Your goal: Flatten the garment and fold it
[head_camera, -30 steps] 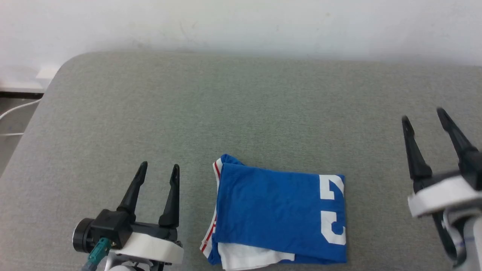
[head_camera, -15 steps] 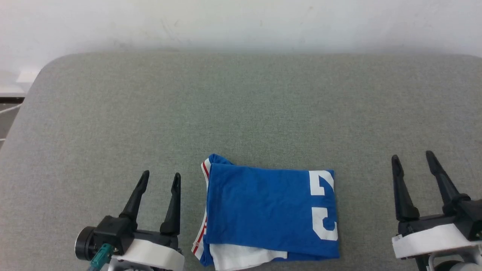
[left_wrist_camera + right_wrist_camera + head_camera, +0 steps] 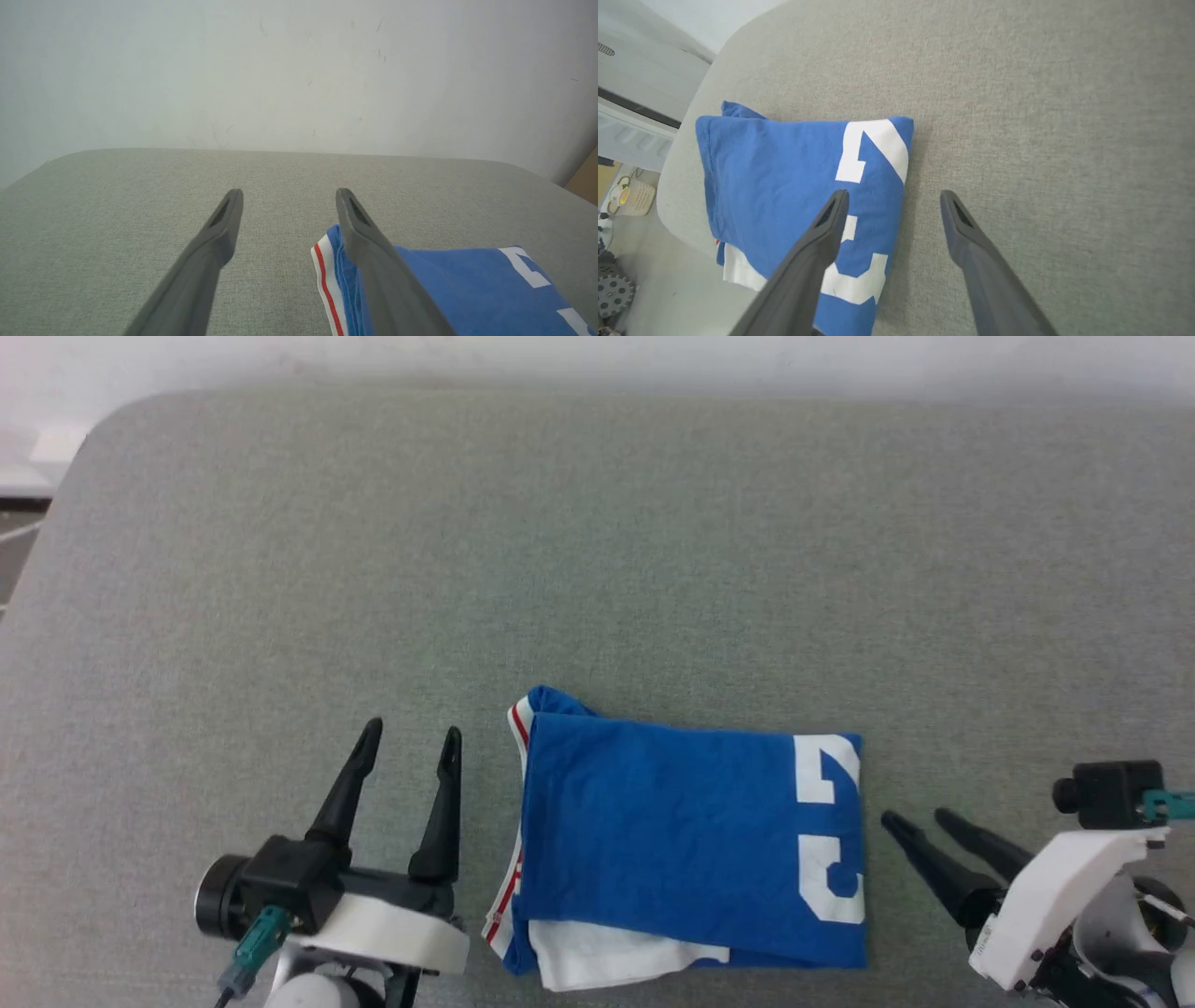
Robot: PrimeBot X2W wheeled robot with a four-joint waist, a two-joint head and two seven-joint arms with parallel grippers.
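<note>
The garment (image 3: 681, 840) lies folded into a blue rectangle near the front edge of the grey surface, with white number shapes along its right side, red-and-white trim at its left and a white flap at the bottom. My left gripper (image 3: 411, 737) stands open just left of it, empty. My right gripper (image 3: 920, 819) is open just right of it, fingers pointing up-left toward its right edge. The garment (image 3: 467, 289) shows behind the right finger in the left wrist view. In the right wrist view the garment (image 3: 784, 172) lies under the left finger.
The grey padded surface (image 3: 597, 569) stretches wide behind the garment, ending at a white wall (image 3: 299, 70). Its rounded left corner (image 3: 84, 439) drops off to the floor. A small basket (image 3: 630, 196) and other items sit on the floor below the surface's edge.
My right gripper has swung down and turned, from pointing up at the far right to lying low with its tips near the garment's right edge. The camera has tilted downward. The left gripper stays put.
</note>
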